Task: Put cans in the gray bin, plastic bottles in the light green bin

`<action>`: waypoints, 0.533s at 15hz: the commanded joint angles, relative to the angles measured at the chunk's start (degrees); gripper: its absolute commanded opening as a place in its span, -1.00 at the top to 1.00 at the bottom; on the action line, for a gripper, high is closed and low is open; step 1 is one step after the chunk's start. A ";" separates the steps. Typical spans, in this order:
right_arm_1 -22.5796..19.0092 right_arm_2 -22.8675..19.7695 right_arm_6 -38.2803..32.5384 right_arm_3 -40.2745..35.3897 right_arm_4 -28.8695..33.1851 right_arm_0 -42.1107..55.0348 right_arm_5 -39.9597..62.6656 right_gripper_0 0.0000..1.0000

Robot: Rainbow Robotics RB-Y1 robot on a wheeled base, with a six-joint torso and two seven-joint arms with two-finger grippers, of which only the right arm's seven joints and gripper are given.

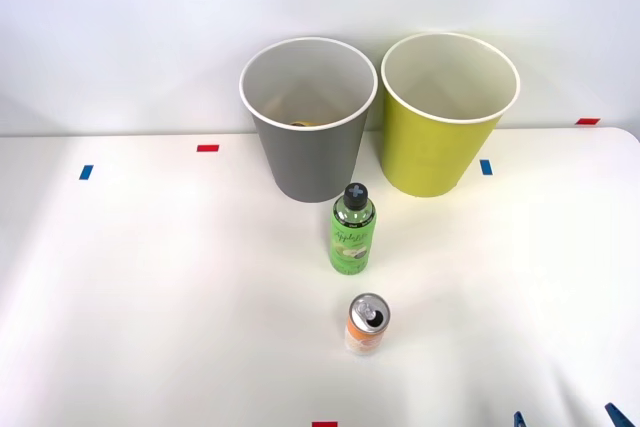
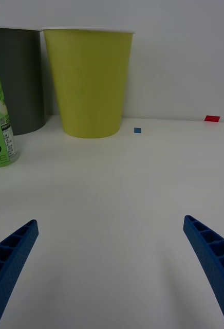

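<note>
While the right gripper [image 2: 111, 267] sits low at the bottom right corner of the front view with its blue fingers [image 2: 9, 262] spread wide apart and holding nothing, the can [image 1: 367, 324] stands upright on the white table [image 1: 150, 297], lower centre. The green bottle [image 1: 352, 228] stands just above it, upright. Behind, at upper centre, the gray bin [image 1: 308, 117] sits left of the light green bin [image 1: 446, 112], close together.
</note>
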 commanded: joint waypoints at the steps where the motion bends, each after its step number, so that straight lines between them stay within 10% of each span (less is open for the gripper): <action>1: 0.00 0.00 0.00 0.00 0.00 0.00 0.00 -0.96; 8: -3.43 4.31 1.85 2.37 -4.83 -2.55 -0.53 -0.96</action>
